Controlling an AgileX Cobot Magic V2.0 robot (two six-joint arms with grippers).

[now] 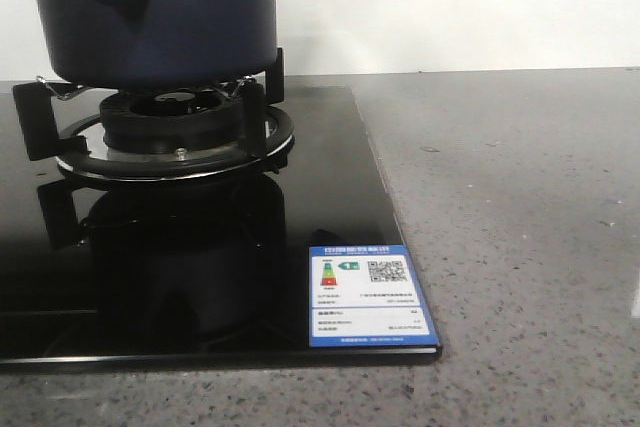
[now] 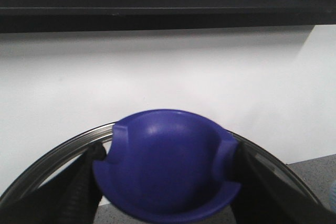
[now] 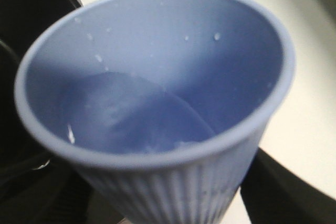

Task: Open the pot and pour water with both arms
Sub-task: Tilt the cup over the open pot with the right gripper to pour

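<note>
The dark navy pot [image 1: 150, 17] sits on the gas burner [image 1: 175, 137] at the far left, its top cut off by the front view's edge. My left gripper [image 2: 165, 182] is shut on the blue knob [image 2: 168, 161] of a glass lid; the lid's steel rim [image 2: 47, 156] shows behind it against a white wall. My right gripper [image 3: 168, 203] is shut on a light blue ribbed cup [image 3: 173, 187], which is tilted and holds some water [image 3: 131, 119]. A dark curved shape [image 3: 21, 35] lies beside the cup. Neither gripper shows in the front view.
The burner stands on a black glass cooktop [image 1: 200, 277] with a blue-and-white energy label [image 1: 368, 295] at its near right corner. Speckled grey countertop [image 1: 520, 207] extends to the right. A white wall [image 1: 450, 7] runs behind.
</note>
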